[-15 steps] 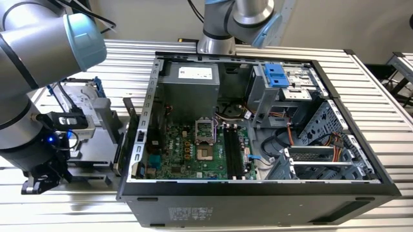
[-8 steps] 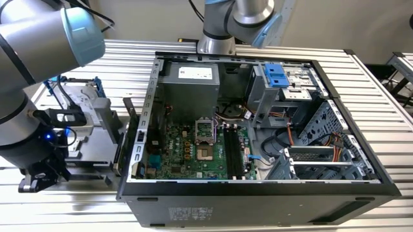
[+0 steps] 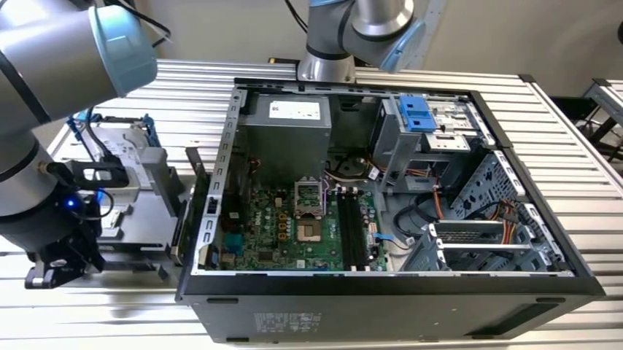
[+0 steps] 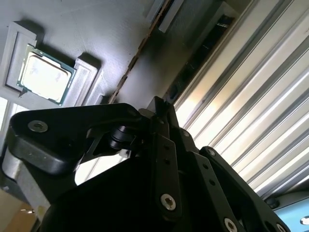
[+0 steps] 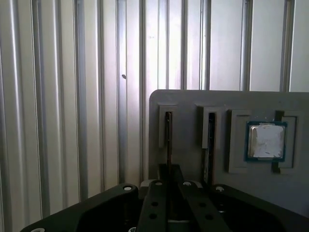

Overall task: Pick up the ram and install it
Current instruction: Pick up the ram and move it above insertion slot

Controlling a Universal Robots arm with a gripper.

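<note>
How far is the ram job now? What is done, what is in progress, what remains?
Done: nothing visible; the black slots on the motherboard look empty. In hand: in the first wrist view the gripper is at a ram that stands in the grey holder, not lifted. Left: the pick-up and the install.

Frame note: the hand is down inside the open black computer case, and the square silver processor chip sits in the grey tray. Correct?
No. The hand is outside the open black computer case, at the grey tray beside it, as the exterior view shows. The square silver processor chip does sit in the grey tray.
</note>
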